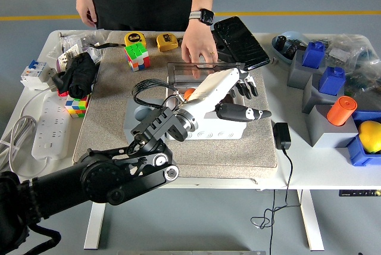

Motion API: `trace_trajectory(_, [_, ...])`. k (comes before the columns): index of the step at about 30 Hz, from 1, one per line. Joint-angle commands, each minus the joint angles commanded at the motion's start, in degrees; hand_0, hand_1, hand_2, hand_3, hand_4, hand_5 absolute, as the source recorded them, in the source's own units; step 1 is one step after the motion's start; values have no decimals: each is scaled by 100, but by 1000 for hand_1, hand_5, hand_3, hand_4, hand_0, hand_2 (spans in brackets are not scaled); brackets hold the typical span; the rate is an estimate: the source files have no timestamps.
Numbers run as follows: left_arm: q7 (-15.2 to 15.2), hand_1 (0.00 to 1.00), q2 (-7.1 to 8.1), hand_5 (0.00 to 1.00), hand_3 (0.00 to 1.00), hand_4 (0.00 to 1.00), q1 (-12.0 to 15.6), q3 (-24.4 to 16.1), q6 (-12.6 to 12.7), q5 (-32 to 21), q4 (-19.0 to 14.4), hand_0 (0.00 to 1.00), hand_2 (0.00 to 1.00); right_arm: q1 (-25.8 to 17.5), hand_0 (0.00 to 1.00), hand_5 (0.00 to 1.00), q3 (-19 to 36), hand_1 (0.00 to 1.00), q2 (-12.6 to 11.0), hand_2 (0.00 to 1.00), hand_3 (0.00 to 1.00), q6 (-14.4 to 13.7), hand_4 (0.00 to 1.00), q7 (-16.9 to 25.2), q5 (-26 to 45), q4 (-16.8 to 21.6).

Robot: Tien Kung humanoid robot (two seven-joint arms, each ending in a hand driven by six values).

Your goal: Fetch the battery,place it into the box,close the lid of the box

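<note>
The white box [208,131] sits on the grey mat [107,97] at the table's middle. Its clear, grey-framed lid [187,72] stands open at the back. A person's hand [199,45] rests on the lid's top edge. An orange thing [189,93], perhaps the battery, shows at the box's left inner edge; the rest of the inside is hidden. My left hand [238,97] is white and lies over the box, fingers stretched out to the right, open and holding nothing. The right arm is out of view.
Behind the box are a Rubik's cube [137,55], two tape measures [167,42] and a black case [240,42]. A power adapter [281,135] lies right of the mat. Blue and grey bins [326,79], an orange cylinder [341,111] and a yellow ball [370,135] are at the right. A power strip [44,133] is at the left.
</note>
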Motion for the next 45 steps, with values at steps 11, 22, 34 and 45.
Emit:
trace_trajectory(11, [-190,596,1102,466,511,998,1022,-1052,150,426,-532,462,595,-22,612,564,68,634,17,623,574,19,979,6,-29,-1])
trace_trajectory(22, [87,561,1664,483,503,998,1452,-1032,-27,837,-538,453,579,-8,611,564,120,633,18,623,574,8,979,13,-42,3])
trace_trajectory(34, [89,559,1367,458,502,996,1249,-505,-23,824,-548,441,552,-5,611,563,105,633,13,623,573,-18,979,40,-45,22])
trace_trajectory(45, [82,559,669,458,503,994,712,-117,-4,756,-230,434,545,-1,610,562,24,633,5,622,573,-11,978,26,2,3])
